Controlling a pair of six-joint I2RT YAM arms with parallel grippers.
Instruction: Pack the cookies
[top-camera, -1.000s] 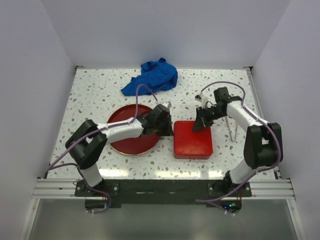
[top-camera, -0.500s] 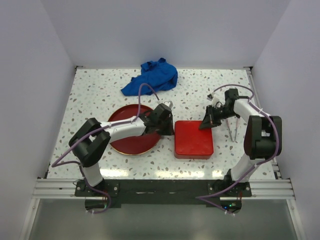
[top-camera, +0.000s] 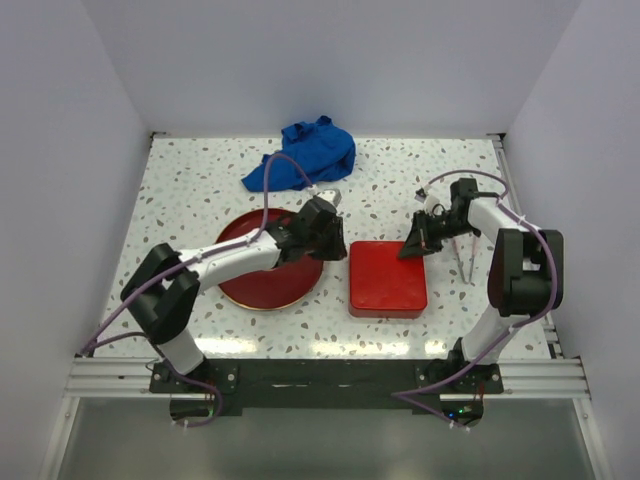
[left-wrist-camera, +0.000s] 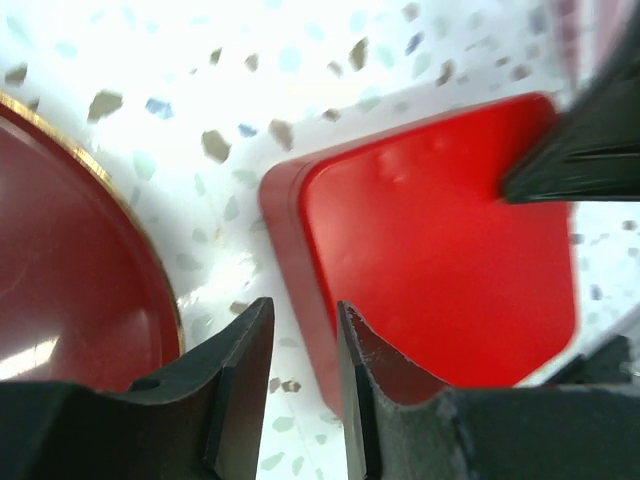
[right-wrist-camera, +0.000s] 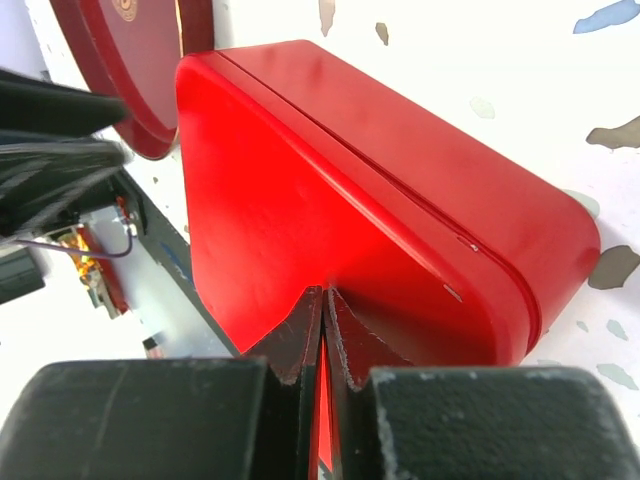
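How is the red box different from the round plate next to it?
The red box is bright red and square with rounded corners; the plate is darker red and round, with a gold rim. The box is tall-sided with its lid shut; the plate is shallow and open. Both are red and sit side by side on the speckled table.

plain white walls enclose a brightly lit speckled table.
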